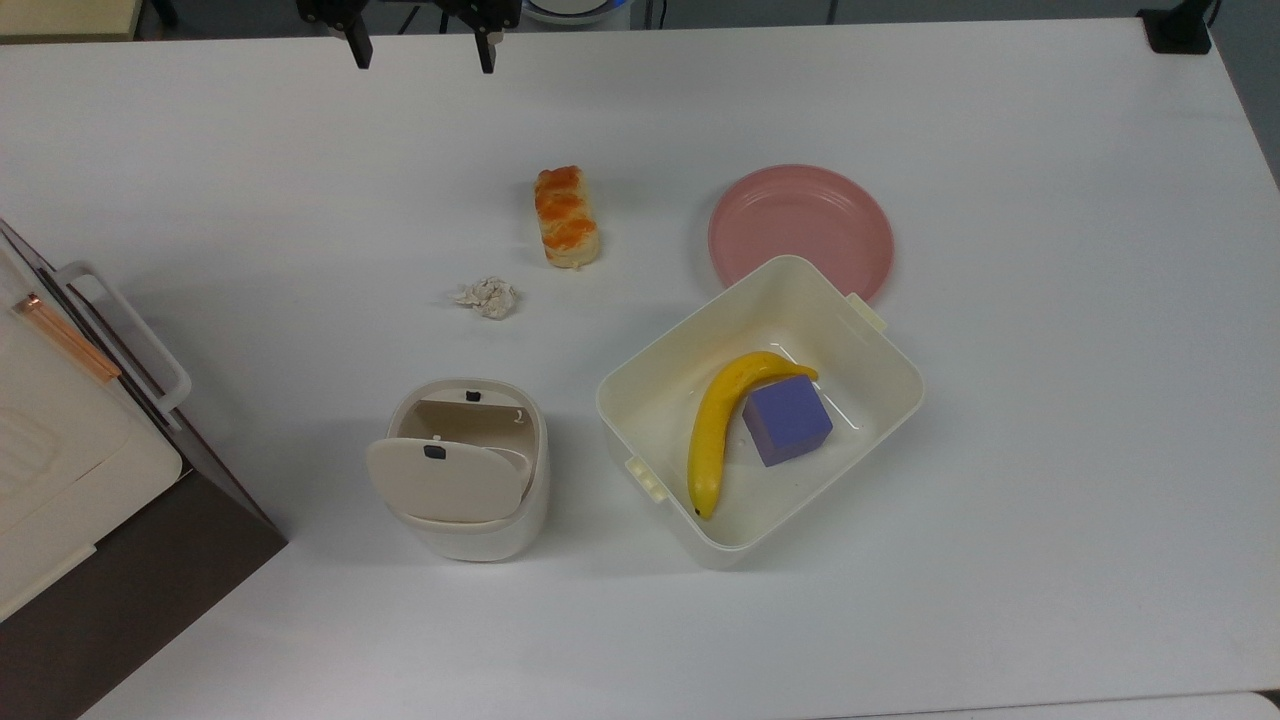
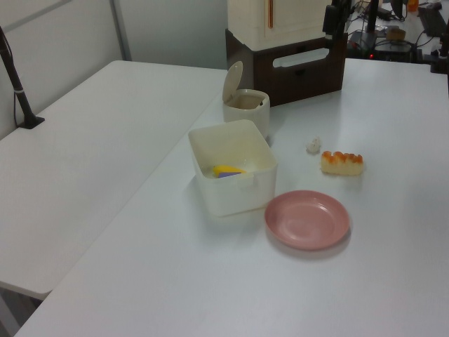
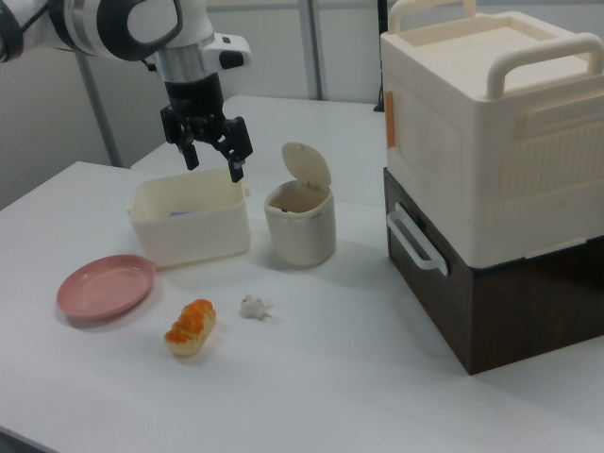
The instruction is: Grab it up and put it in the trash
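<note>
Spread, empty gripper [image 1: 417, 55] hangs high above the desk.
Small crumpled off-white paper wad [image 1: 487, 297] lies near the orange-glazed bread loaf [image 1: 566, 217]; a careless descent could nudge bread.

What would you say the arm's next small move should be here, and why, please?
Probably carry the claw over and down toward the paper wad. The claw hangs open and empty near the top view's upper edge, well away from the wad, which lies loose on the table between the bread and the trash bin, whose flap is already tipped open.
</note>
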You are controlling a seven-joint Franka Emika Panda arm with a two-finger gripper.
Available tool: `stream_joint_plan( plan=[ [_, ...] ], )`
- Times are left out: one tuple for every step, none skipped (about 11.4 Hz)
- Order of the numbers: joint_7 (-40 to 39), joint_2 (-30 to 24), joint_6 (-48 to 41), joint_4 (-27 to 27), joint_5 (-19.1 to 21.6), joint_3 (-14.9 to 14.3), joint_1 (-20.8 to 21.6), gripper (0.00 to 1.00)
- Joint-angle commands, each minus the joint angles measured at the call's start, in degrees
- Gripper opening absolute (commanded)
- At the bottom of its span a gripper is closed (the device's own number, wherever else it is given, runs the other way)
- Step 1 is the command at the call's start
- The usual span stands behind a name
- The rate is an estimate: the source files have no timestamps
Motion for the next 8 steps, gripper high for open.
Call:
stream_joint_plan(
  plan=[
    [0.3,-1.9,-0.5,-1.7,1.5,-1.2,1.4,1.0],
    [0.3,-1.9,-0.5,-1.7,1.5,-1.2,1.4,1.0],
    [0.5,-1.9,-0.6,-1.7,1.4,-1.2,1.4,1.0],
    [0.7,-1.9,-0.6,-1.7,1.4,-1.2,1.4,1.0],
    [0.9,-1.9,-0.5,-1.6,1.4,-1.2,1.4,1.0],
    [0.9,-1.9,-0.6,-1.4,1.4,-1.2,1.4,1.0],
    [0.9,-1.9,-0.5,-1.3,1.4,-1.2,1.4,1.0],
    [0.9,-1.9,-0.4,-1.2,1.4,-1.2,1.3,1.0]
  ],
)
